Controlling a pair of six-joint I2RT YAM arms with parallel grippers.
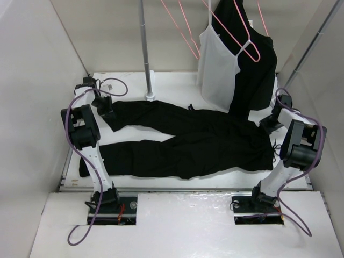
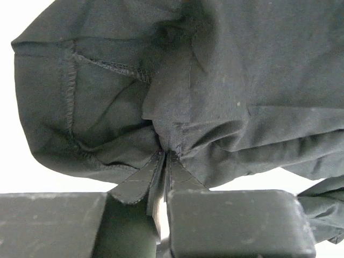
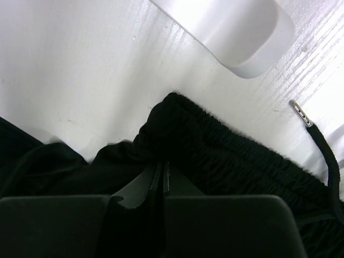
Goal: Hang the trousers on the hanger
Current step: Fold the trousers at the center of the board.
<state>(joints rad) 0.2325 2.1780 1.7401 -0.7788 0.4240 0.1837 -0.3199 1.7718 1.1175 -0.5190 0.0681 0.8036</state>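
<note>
The black trousers (image 1: 193, 145) lie flat on the white table (image 1: 177, 80), legs to the left and waistband to the right. My left gripper (image 1: 105, 111) is shut on the far leg's hem; the left wrist view shows the jaws (image 2: 165, 154) pinching a fold of the fabric (image 2: 226, 80). My right gripper (image 1: 267, 124) is shut on the far waist corner; the right wrist view shows it (image 3: 163, 164) closed on the gathered elastic waistband (image 3: 215, 145). A bare pink wire hanger (image 1: 184, 31) hangs at the back, apart from both grippers.
A white camisole (image 1: 217, 70) and a longer black top (image 1: 259, 80) hang at the back right with another pink hanger (image 1: 244, 40). An upright metal pole (image 1: 144, 48) stands behind the trousers, a slanted one (image 1: 312, 45) at right. A drawstring (image 3: 325, 145) lies by the waistband.
</note>
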